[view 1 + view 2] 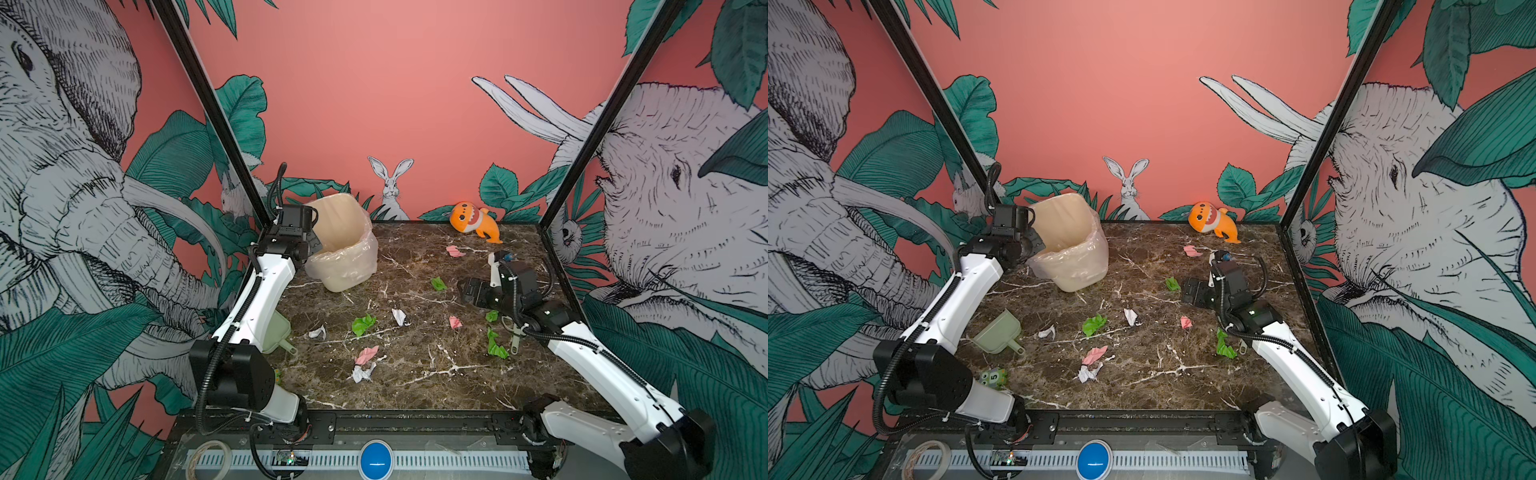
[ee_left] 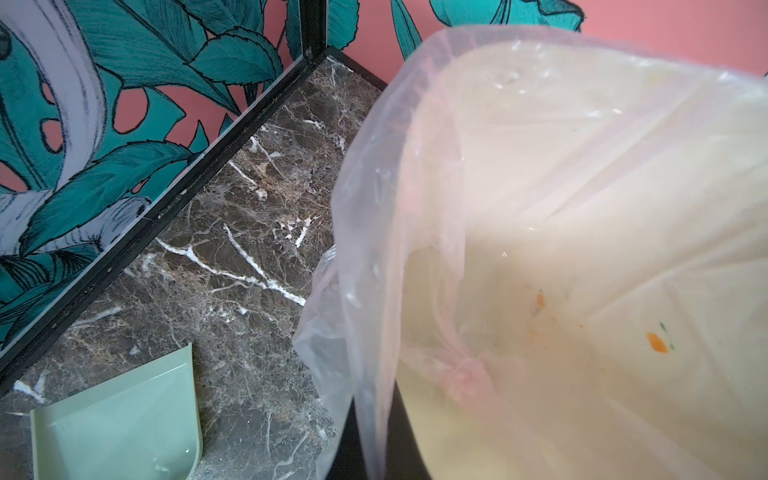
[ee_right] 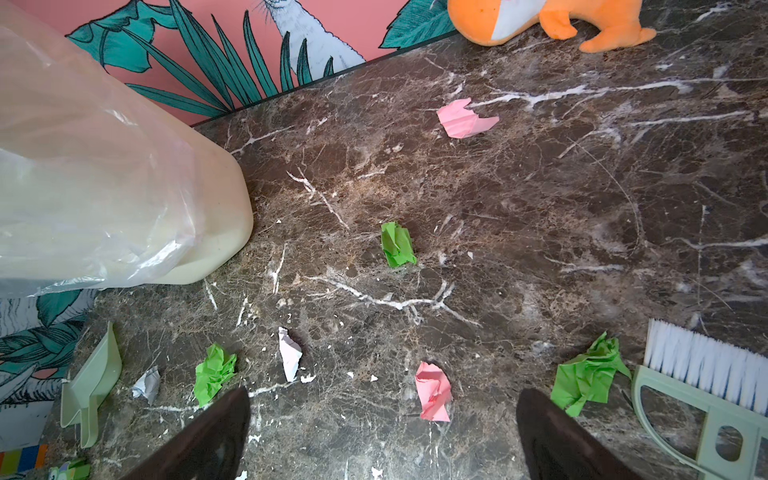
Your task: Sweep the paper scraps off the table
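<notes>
— Dark marble desk (image 1: 415, 390), white-veined, black-framed, pink jungle mural behind. Littered with paper scraps (image 1: 363, 325): green, pink, white, strewn across the desk from left to right, mostly apart from one another, though a pink and a white one touch at the front. None gathered into a heap anywhere.

— Any close to the tools?

— Crumpled green one just beside the brush (image 3: 702, 365) bristles in the right wrist view; pink one near that. Over on the left, dustpan (image 1: 998, 332) lying flat on the desk, untouched, one white scrap near its handle.

— And the pincers?

— Right pincer (image 3: 382, 395): spread as wide as can be, empty, hanging over the desk with the brush just beside. Left pincer (image 1: 1034, 245): clamped shut on the rim of the bin (image 1: 345, 249), liner and all, judging by the left wrist view; bin seemingly tipped toward that arm, at the far left corner.

— Step in hand?

— Setting up, by the look of it: bin steadied, sweeping not yet begun. Next: lower onto the brush handle, close squarely on it, lift without flicking the green scrap away. Then short strokes toward the dustpan, and likely a freed left pincer to hold it. Risk: light scraps skittering off ahead of the bristles. Keep clear of the orange shark toy (image 1: 473, 222) at the far edge.
</notes>
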{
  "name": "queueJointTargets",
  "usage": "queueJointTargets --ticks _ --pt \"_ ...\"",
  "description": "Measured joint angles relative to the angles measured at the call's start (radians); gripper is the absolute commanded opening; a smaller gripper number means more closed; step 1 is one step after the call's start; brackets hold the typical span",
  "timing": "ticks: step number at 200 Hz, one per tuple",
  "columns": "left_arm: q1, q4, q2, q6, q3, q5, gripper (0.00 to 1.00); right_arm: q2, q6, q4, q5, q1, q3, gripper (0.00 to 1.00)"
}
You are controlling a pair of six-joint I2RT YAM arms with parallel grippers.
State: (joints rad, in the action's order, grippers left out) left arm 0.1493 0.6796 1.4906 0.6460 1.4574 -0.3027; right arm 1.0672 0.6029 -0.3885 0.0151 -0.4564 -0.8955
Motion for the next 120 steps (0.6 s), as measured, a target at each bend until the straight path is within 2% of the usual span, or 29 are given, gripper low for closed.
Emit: queueJointTargets --ticks 31,84,120 --pt "0.0 -0.042 0.0 0.011 0.0 0.015 0.34 0.012 0.0 0.001 0.0 -0.001 -0.009 0.99" --pt "0.0 -0.066 -0.007 0.001 0.0 0.018 0.6 0.013 0.0 0.0 -0.001 -0.001 -0.009 0.99" --pt "0.002 -0.057 -0.052 -0.069 0.013 0.003 0.79 0.013 -0.008 -0.033 -0.015 -0.001 -0.021 0.99"
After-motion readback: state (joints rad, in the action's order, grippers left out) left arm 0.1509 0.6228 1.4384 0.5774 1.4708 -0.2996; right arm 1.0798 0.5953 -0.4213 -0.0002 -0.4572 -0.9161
